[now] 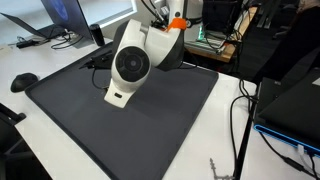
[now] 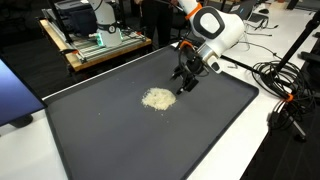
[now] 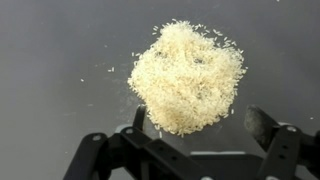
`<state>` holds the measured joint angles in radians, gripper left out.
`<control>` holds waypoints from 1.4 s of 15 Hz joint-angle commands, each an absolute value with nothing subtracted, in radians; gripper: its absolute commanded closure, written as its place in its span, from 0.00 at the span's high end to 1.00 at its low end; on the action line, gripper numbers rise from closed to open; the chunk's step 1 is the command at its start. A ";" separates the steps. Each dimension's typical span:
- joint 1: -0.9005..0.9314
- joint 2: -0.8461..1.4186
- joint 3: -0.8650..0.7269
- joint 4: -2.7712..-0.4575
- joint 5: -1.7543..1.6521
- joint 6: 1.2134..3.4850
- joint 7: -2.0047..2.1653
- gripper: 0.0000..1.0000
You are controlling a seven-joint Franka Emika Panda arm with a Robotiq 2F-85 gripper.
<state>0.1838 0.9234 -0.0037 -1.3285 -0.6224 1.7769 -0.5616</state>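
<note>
Rice is what lies nearest the tool (image 2: 186, 82): a small loose heap of pale rice grains (image 2: 157, 98) sits on a dark grey rectangular mat (image 2: 110, 130), a little to the far side of the mat's middle. The mat covers most of the white worktop (image 2: 265, 150).

The tool hangs tilted over the mat just beside the heap, on the end of the white robot arm with an orange band (image 2: 208, 25). Whether its tips touch the mat cannot be told in an exterior view.

In the wrist view the tool (image 3: 200, 122) is spread wide, its two black fingers (image 3: 262, 125) standing well apart with the near edge of the heap (image 3: 188, 75) just ahead of them. A few stray grains lie scattered on the mat around the heap.

In an exterior view the arm's white body (image 1: 130, 65) stands in front of the heap and the tool, hiding the heap and part of the tool. A black computer mouse (image 1: 24, 81) rests on the worktop beside the mat. A wooden cart carrying electronics (image 2: 100, 45) stands beyond the worktop, and black cables (image 2: 275, 80) trail off one side.
</note>
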 commanded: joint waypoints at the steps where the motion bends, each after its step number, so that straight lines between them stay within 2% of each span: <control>1: 0.129 0.964 0.021 -1.205 -0.581 1.753 -0.610 1.00; 12: -0.114 0.927 0.110 -1.133 -0.186 1.819 -0.813 1.00; 21: -0.226 0.944 0.126 -1.106 0.013 1.709 -1.045 1.00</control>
